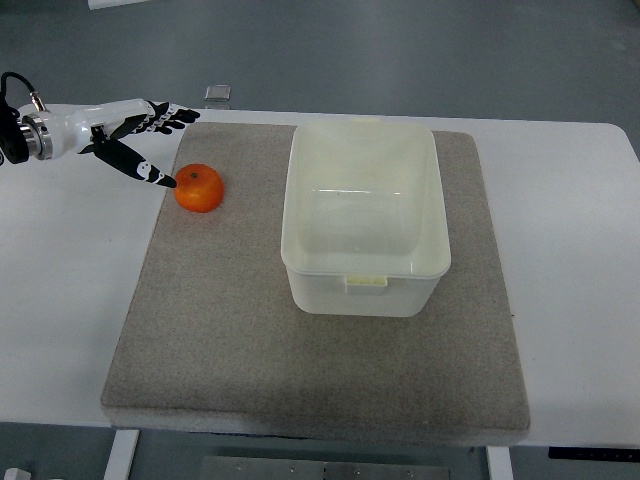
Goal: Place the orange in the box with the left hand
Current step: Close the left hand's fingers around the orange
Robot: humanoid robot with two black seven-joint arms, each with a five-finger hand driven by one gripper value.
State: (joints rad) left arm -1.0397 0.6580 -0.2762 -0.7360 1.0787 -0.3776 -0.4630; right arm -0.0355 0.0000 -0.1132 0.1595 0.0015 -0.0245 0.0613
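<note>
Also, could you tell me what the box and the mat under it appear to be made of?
The box looks like translucent, cream-white plastic: smooth walls, soft sheen, its floor showing dimly through. The mat seems to be grey felt or a similar fabric: matte, faintly mottled, with soft, thick edges.

The left arm (40, 135) runs off the left edge, so only its wrist end shows. Whether the thumb tip touches the orange (199, 188) is too close to call. The worktop (570, 250) is cut at both sides, and a small grey object (217, 95) beyond it stays unidentifiable.
</note>
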